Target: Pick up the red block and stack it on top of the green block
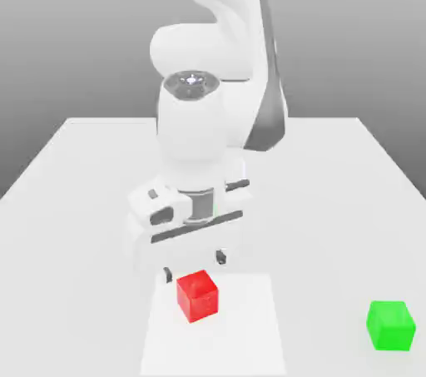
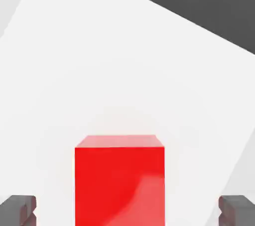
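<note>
Pincer fingers (image 2: 20,209) stand wide apart, one dark pad at each side of the red block (image 2: 119,180) in the hand view, with bare surface showing between each pad and the cube's faces. Nothing is clamped. From where I stand, the gripper (image 1: 195,269) hangs low over the table (image 1: 75,167), its two short dark fingertips just behind the red block (image 1: 198,295), and the bulky white hand and arm (image 1: 208,76) tower above it.

That red cube sits flat on the tabletop, toward the near edge, on a patch of the surface that looks slightly brighter than the rest. Its top face is plain and smooth, and it rests square, not tilted.

Well apart from it, toward the exterior view's right and a little nearer the front edge, the green block (image 1: 391,325) sits on the same surface, also flat and alone.

Underneath everything is a broad, pale white table, matte and unmarked, narrowing away toward the back. Behind it the room is a plain grey backdrop, lighter higher up. In the hand view the white surface ends in a straight edge, beyond which lies dark grey.
</note>
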Motion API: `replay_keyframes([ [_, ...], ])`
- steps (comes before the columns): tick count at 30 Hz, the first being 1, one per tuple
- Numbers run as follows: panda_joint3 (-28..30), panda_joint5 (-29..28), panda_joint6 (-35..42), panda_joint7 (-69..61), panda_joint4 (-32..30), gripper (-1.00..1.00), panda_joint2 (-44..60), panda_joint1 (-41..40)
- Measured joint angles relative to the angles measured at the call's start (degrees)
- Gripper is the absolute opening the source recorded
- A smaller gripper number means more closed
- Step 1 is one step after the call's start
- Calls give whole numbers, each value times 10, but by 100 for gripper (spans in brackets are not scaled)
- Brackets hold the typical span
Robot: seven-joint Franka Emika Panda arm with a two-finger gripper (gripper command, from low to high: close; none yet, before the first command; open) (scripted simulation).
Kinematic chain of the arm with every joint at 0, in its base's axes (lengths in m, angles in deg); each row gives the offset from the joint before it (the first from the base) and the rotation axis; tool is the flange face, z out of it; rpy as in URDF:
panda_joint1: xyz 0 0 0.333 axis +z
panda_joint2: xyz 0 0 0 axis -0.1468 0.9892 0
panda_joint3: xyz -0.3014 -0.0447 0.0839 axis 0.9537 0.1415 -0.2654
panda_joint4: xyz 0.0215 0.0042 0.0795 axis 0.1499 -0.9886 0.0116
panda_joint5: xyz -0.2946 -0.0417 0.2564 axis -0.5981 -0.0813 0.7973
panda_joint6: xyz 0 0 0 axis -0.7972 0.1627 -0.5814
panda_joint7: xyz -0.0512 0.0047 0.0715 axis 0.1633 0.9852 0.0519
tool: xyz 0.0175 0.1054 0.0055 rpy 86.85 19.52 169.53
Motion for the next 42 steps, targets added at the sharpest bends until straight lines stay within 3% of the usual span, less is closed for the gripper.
replay_keyframes([
  [3,-4,5,-41,-4,7,0,49,-3],
  [4,-6,8,-54,-6,9,-100,66,-5],
  [11,-8,6,-56,-4,9,-100,69,-8],
  [20,-8,4,55,-5,-8,-100,-59,-8],
  [23,-35,27,100,-59,11,-100,-73,-20],
  [29,-64,54,176,-173,58,-100,-85,56],
  [42,-92,48,263,-398,146,-100,-75,143],
])
